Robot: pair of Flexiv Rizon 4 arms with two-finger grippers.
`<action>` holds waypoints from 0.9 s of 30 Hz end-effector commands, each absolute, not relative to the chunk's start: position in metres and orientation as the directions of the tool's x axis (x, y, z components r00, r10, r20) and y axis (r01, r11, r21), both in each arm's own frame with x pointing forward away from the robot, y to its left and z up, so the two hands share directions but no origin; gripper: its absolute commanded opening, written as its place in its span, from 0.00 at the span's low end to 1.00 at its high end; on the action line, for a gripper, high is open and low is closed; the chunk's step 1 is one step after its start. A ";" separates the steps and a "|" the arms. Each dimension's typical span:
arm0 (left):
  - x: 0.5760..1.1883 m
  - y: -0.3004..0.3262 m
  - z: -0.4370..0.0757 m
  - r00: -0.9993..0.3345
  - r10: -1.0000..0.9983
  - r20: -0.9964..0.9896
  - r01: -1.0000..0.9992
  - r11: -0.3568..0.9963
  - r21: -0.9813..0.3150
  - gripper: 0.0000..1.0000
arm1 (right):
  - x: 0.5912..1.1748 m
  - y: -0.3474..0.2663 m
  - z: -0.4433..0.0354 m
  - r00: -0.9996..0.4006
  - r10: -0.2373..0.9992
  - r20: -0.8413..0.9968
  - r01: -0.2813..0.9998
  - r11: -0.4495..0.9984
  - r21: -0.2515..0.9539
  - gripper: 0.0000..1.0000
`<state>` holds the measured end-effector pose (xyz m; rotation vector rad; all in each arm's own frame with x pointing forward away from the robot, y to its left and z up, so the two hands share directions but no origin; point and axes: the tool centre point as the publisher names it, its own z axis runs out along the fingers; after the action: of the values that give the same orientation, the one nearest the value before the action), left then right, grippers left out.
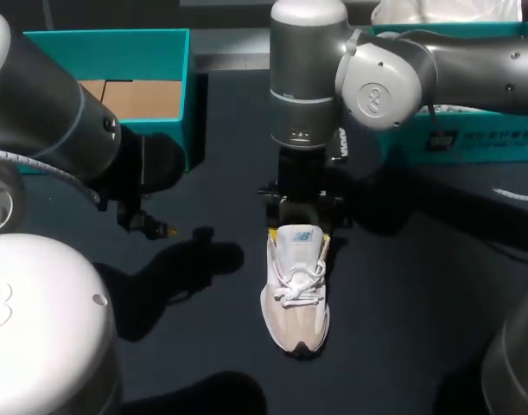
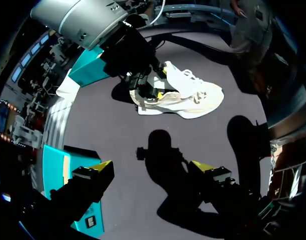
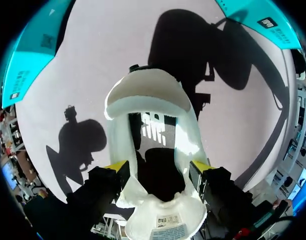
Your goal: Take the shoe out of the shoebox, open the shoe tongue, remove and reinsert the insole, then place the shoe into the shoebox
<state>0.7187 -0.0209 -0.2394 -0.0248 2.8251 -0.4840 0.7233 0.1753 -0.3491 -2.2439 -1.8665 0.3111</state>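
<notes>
Clasping the shoe [image 1: 295, 303] by its heel, the right end effector [image 1: 298, 235] stands above.

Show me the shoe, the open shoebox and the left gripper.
shoe [image 1: 294, 285], head view, on its laces.
open shoebox [image 1: 108, 47], head view, on its teal back wall.
left gripper [image 2: 151, 166], left wrist view, midway between its yellow tips.

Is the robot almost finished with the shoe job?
Not yet. The shoe is out of the shoebox and lies on the table, so step one looks done. The right gripper is at the tongue now. No insole lies out, so pulling it, refitting it and boxing the shoe are left.
</notes>
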 end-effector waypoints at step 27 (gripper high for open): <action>0.717 -0.019 -0.239 -0.962 -0.062 -0.266 0.030 0.944 -0.329 1.00 | 0.702 0.172 -0.325 0.131 0.991 -0.019 0.954 -0.131 -0.270 1.00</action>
<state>0.7187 -0.0209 -0.2394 -0.0248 2.8251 -0.4840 0.7068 0.1773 -0.3313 -2.2031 -1.9281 0.3127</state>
